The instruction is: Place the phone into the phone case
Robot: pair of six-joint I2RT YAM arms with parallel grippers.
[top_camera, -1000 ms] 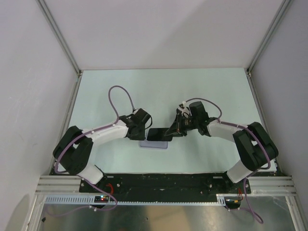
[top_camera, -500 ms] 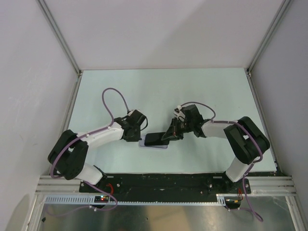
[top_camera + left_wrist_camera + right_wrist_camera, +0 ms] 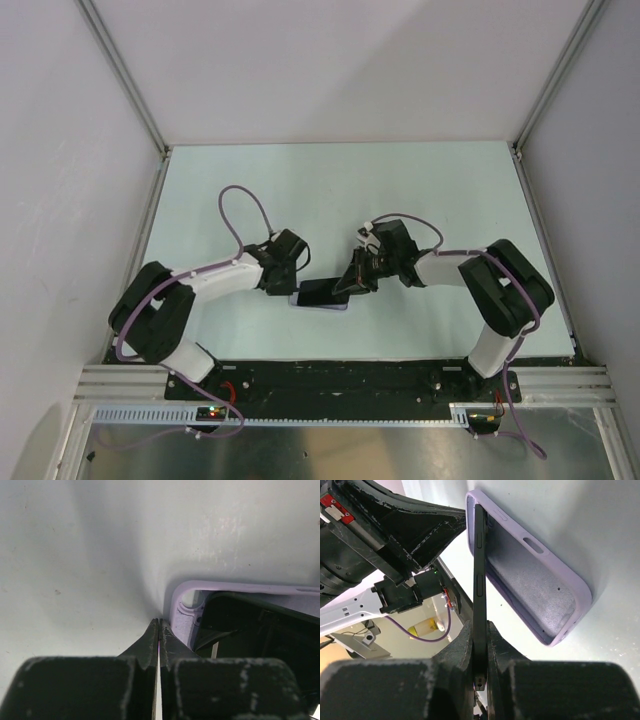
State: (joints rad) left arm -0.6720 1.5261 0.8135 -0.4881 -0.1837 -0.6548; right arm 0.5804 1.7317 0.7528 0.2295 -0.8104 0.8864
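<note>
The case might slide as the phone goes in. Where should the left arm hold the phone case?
Probably the raised wall at the left-end corner of the phone case, jaws astride it, coming from the left. It lies flat, open side up, so only the wall can be pinched; the phone and right gripper occupy the right.

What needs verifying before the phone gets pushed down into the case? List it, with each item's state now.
1. Grip: right gripper shut on the slim black phone: ok.
2. Cavity: soft lilac phone case lies open side up: ok.
3. Far end: phone's tip sits at the case's far wall: ok.
4. Level: phone tilted, near end raised out of the case: not ok.
5. Brace: left gripper shut, tips at the case's corner; firm contact: cannot tell.
</note>
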